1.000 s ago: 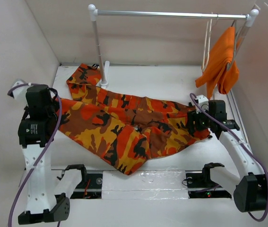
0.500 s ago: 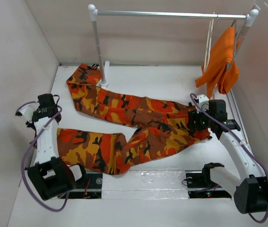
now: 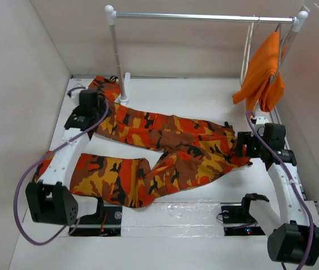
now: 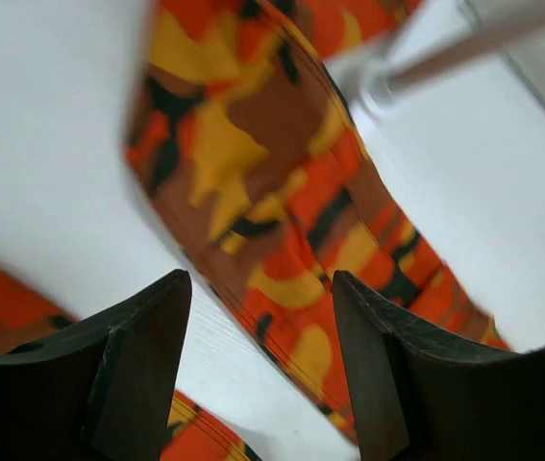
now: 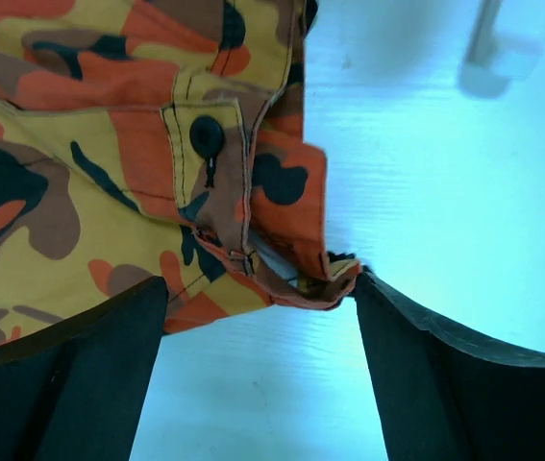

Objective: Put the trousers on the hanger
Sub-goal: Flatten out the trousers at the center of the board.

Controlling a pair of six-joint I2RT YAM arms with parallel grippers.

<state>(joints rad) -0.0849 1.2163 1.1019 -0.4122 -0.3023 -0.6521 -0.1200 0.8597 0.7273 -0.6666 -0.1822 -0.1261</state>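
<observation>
Top external: the trousers (image 3: 159, 152) sprawl across mid-frame, and the hanger (image 3: 246, 56) hangs upper right on the rail (image 3: 204, 17). The left arm (image 3: 63, 160) reaches toward upper left; the right arm (image 3: 286, 180) bends at centre right.

Left wrist: the left gripper (image 4: 258, 288) is spread (nothing between) over a trouser leg.

Right wrist: the right gripper (image 5: 260, 288) is spread, with the waistband corner between its tips.

Orange-red-yellow-brown camouflage trousers (image 3: 159, 152)

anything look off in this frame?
Nothing spilled or damaged. The trousers lie sprawled on the table, legs splayed apart, the far cuff beside the left post of the rail. The orange garment hangs bunched and lopsided at the rail's right end, next to the hanger.
</observation>
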